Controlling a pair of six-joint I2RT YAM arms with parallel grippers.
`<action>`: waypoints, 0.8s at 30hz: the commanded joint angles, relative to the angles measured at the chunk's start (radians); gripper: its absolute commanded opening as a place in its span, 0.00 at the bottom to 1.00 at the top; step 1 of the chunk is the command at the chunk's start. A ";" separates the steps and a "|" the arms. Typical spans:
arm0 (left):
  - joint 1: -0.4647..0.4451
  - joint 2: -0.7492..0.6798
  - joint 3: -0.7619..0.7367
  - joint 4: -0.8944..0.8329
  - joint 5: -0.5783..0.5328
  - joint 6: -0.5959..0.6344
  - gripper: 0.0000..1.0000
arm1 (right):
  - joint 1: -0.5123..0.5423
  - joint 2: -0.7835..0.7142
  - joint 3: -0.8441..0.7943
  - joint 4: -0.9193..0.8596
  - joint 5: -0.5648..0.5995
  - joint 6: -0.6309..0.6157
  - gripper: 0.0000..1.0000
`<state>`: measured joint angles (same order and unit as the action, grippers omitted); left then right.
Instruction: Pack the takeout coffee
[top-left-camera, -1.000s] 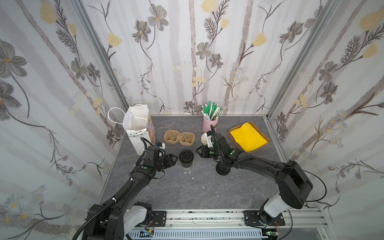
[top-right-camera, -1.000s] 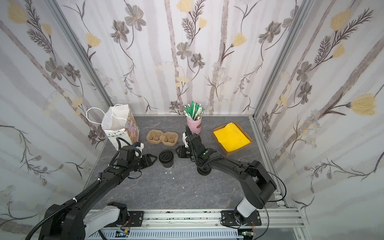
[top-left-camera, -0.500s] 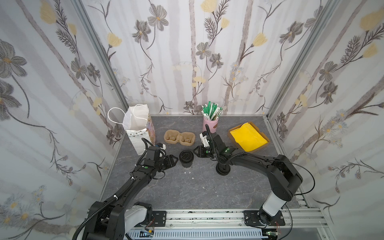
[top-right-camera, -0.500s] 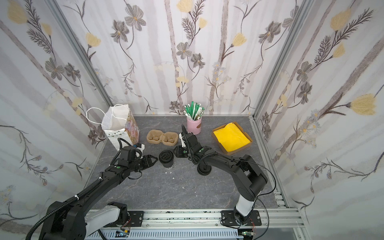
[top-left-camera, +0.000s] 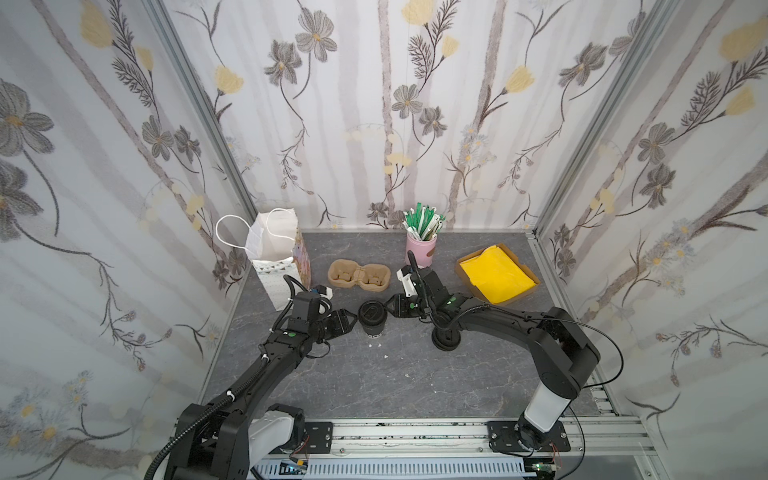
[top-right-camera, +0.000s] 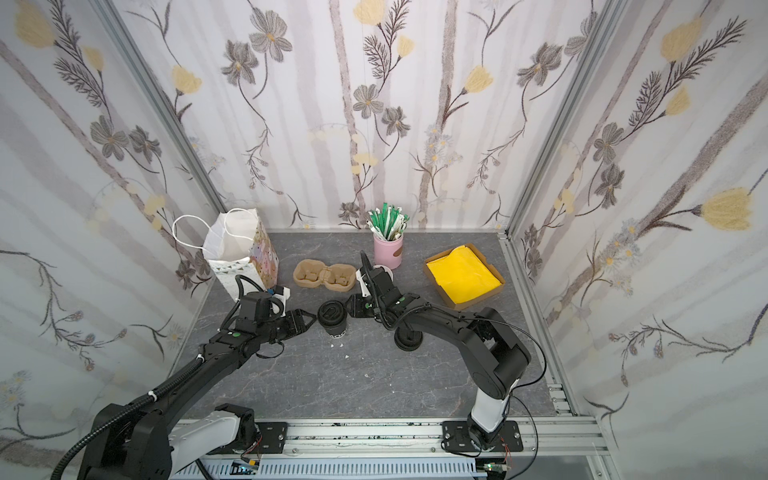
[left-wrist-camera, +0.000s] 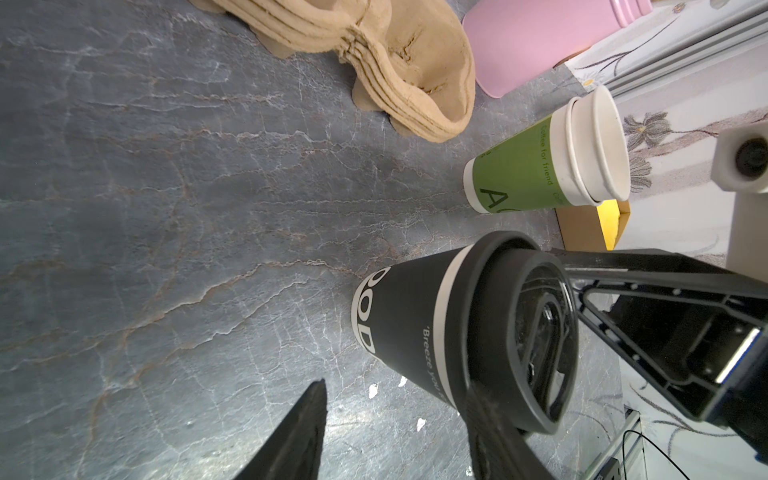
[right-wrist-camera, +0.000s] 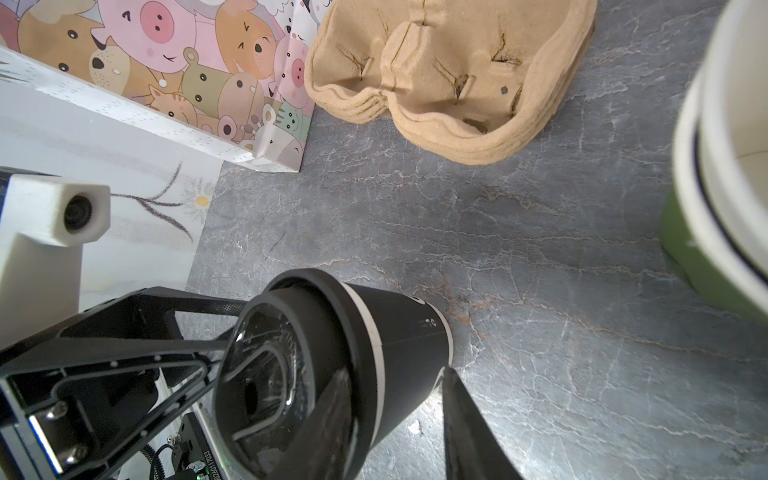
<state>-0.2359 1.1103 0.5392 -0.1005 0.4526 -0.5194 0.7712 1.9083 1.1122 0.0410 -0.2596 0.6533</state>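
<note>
A black paper takeout coffee cup (top-left-camera: 372, 316), capped with a black domed lid, stands upright near the middle of the grey marbled tabletop (top-left-camera: 374, 382), just in front of a brown pulp cup carrier (top-left-camera: 359, 276). The left gripper (top-left-camera: 352, 321) and right gripper (top-left-camera: 390, 309) flank it, tips at the lid, jaws part-open, clasping nothing.

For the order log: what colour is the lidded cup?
Takeout coffee: black, white lettering and white rim band; clearest in the left wrist view.
</note>
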 joint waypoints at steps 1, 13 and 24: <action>0.001 0.009 0.012 0.029 0.015 0.005 0.56 | 0.001 0.009 0.008 0.017 -0.016 -0.004 0.37; 0.000 0.038 0.025 0.037 0.015 0.009 0.57 | 0.007 0.023 -0.003 0.022 -0.020 0.005 0.37; 0.007 0.031 0.003 0.034 -0.006 0.004 0.56 | 0.008 0.028 -0.032 0.048 -0.022 0.025 0.37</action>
<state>-0.2291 1.1435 0.5484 -0.0769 0.4591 -0.5163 0.7765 1.9297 1.0916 0.1013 -0.2676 0.6655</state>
